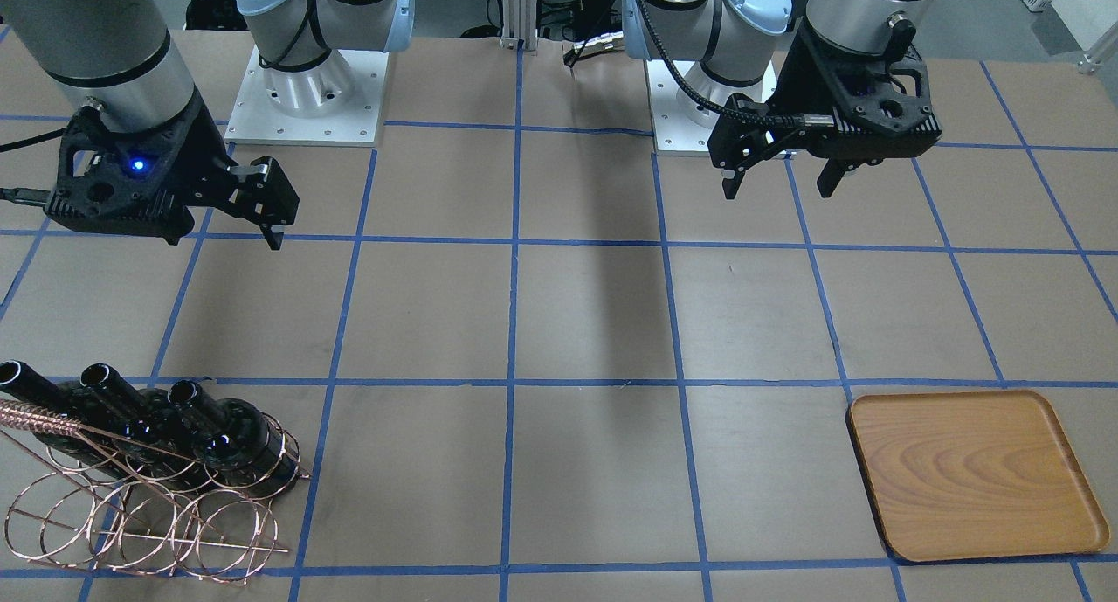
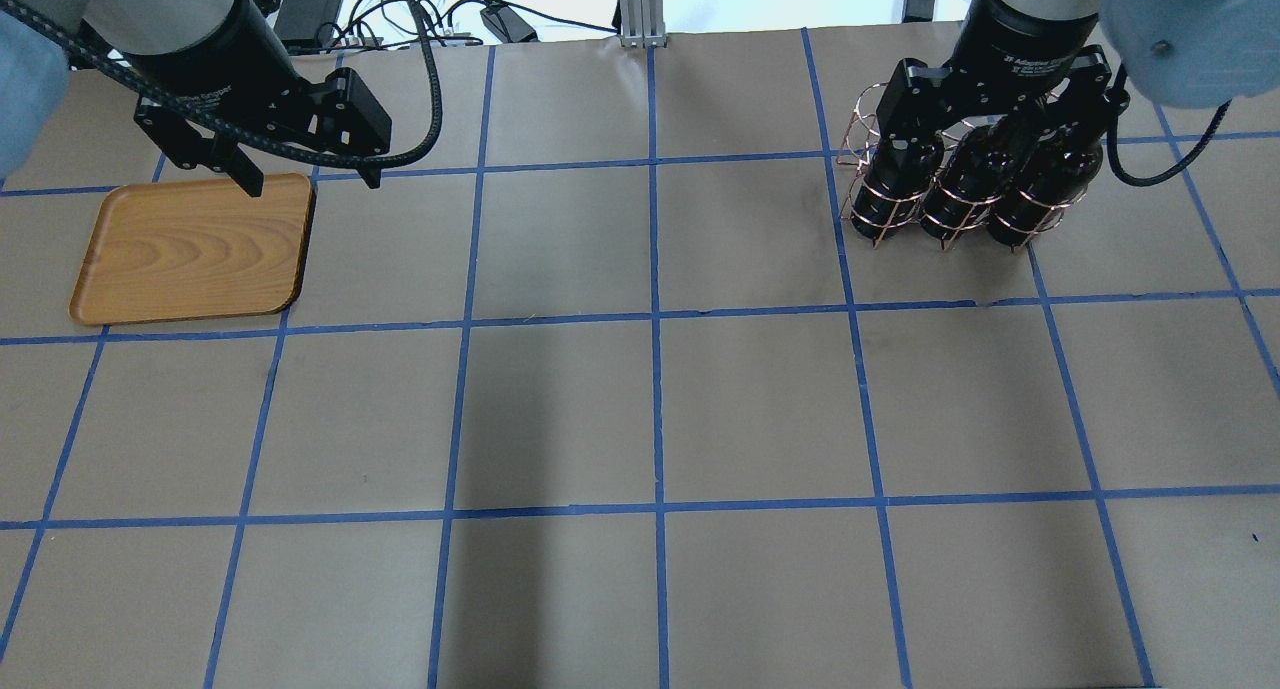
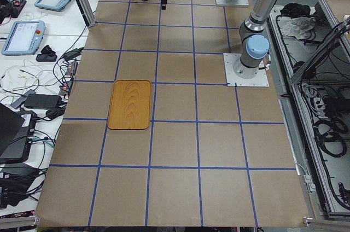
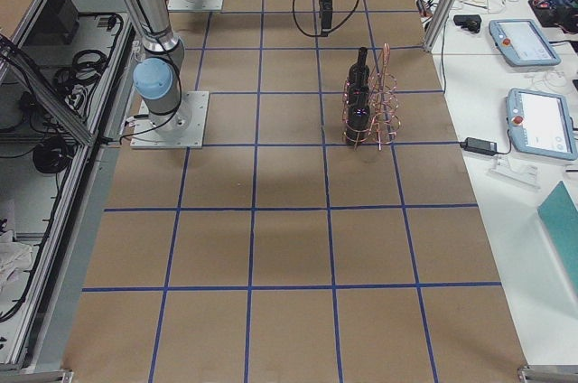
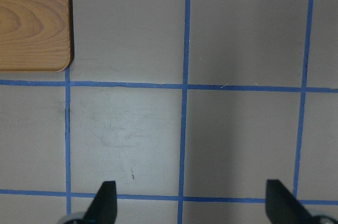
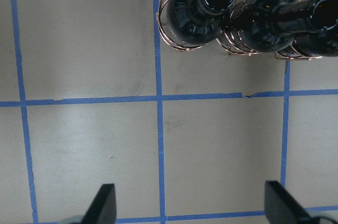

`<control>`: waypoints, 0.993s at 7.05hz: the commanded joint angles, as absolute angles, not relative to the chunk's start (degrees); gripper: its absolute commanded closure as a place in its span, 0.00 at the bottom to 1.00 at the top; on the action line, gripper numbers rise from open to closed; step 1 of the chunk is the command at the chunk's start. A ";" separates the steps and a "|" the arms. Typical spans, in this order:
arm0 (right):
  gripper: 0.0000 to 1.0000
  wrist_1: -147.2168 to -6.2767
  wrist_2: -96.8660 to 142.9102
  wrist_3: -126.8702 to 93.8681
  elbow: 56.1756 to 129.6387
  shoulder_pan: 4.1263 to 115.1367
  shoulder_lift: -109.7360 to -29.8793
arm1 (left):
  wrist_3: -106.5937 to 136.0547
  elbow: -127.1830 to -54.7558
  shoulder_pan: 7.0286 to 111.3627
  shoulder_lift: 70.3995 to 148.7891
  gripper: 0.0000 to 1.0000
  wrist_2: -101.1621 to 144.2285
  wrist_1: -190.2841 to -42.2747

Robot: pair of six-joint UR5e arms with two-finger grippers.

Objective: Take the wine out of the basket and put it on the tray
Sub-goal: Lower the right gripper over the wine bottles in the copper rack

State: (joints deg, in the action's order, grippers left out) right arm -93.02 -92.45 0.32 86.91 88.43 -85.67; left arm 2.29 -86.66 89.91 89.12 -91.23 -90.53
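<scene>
Three wine bottles (image 1: 218, 427), glossy black, stand upright with open mouths, side by side in one row inside the basket (image 1: 148, 515). They have not been lifted out. Each sits in its own copper wire loop, in the row on the robot's side of the rack. The basket's twisted handle runs just behind the necks. From the right wrist camera the bottles (image 6: 203, 7) show from above at the top edge, ringed by wire.

The right gripper (image 1: 271, 222) hovers above the table, on the robot's side of the basket and apart from it. Its fingers (image 6: 105, 203) are spread wide with only table between them.

The tray (image 1: 974, 471), light wood with a low rim, lies flat at the other end of the table (image 2: 650, 419), well apart from the basket. Brown paper with a blue tape grid covers the table.

The left gripper (image 2: 312, 174) hangs near the tray's corner, fingers (image 5: 105, 203) wide apart and holding nothing. Its wrist camera catches one rounded tray corner (image 5: 31, 23).
</scene>
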 commanded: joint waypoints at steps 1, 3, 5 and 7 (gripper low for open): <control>0.00 -93.77 -93.07 0.52 86.75 87.98 -86.39 | 2.29 -86.66 89.91 89.21 0.00 -91.23 -90.53; 0.00 -96.57 -92.29 6.02 86.66 85.18 -86.83 | 2.29 -86.66 89.91 89.12 0.00 -91.23 -90.53; 0.09 -98.42 -88.97 11.75 86.75 80.97 -86.57 | 2.37 -86.66 89.91 89.21 0.00 -91.23 -90.53; 0.12 -99.05 -86.67 18.00 87.01 75.43 -84.83 | 2.37 -86.66 90.00 89.12 0.00 -91.23 -90.53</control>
State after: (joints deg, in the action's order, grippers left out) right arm -98.49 -88.14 14.69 86.89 78.50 -85.96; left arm 2.36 -86.66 89.93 89.15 -91.23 -90.53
